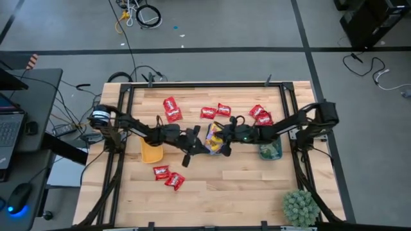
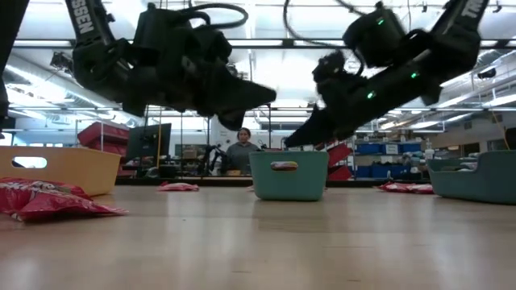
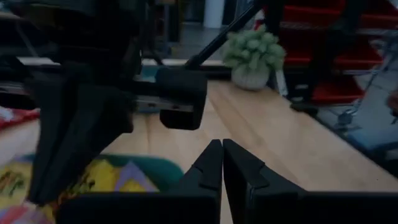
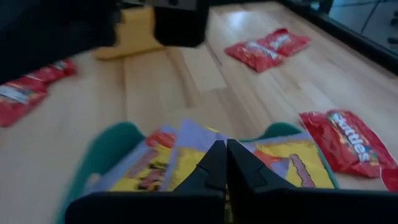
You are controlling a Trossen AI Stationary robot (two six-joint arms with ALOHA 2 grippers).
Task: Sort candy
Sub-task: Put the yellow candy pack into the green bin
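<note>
Yellow candy [image 4: 292, 165] in the teal tray [image 4: 93, 165] just beneath the closed, empty right end effector [image 4: 225, 163]; left end effector [image 3: 222, 163] likewise closed, empty.

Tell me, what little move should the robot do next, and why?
Probably lift the right end effector off the middle teal tray; it's shut, holding nothing, right above the yellow packets. Red candy is unsorted on the table.
</note>
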